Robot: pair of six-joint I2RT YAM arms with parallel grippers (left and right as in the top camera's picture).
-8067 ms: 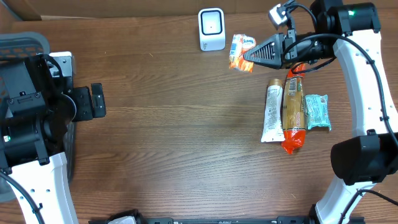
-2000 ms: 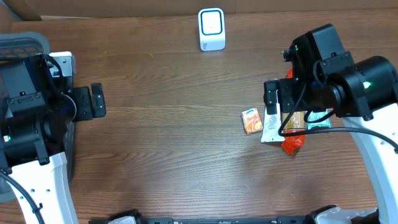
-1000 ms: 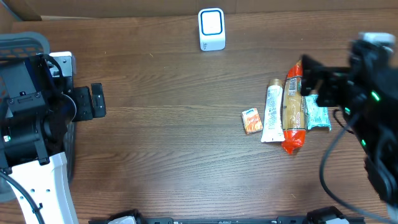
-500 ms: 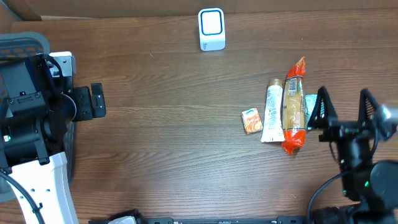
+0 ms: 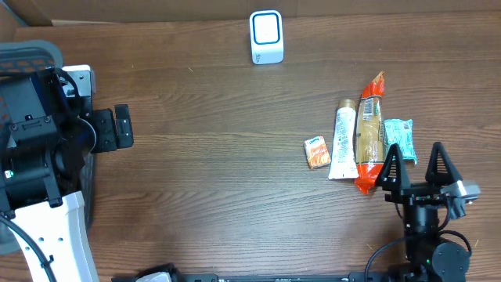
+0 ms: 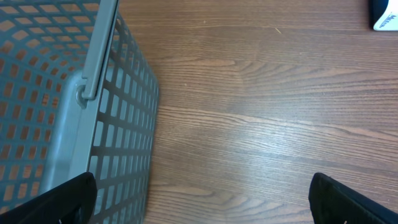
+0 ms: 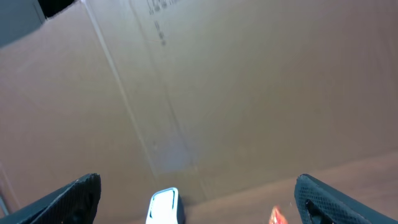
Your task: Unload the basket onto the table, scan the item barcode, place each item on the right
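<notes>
Overhead: table (image 5: 219, 180), dark brown wood grain, a cardboard wall along its far edge. Scanner (image 5: 267, 37), white with a blue face, upright at far centre. Row of goods at right: small orange packet (image 5: 316, 151) just beside a white tube (image 5: 343, 144), which touches a long orange-ended packet (image 5: 369, 133); teal packet (image 5: 398, 139) on that one's far side. Grey mesh basket (image 5: 31, 55) at the far left corner. Left gripper (image 5: 123, 127) by the left edge, jaws fully apart, holding nothing. Right gripper (image 5: 414, 157) level near the teal packet, jaws wide, empty. Left wrist: basket wall fills the left half; bare table beyond; scanner's corner at top right; both dark fingertips (image 6: 56, 199) in the bottom corners, nothing between them. Right wrist: cardboard wall fills the frame; scanner top at the bottom edge; fingertips (image 7: 68, 196) far apart, empty.
</notes>
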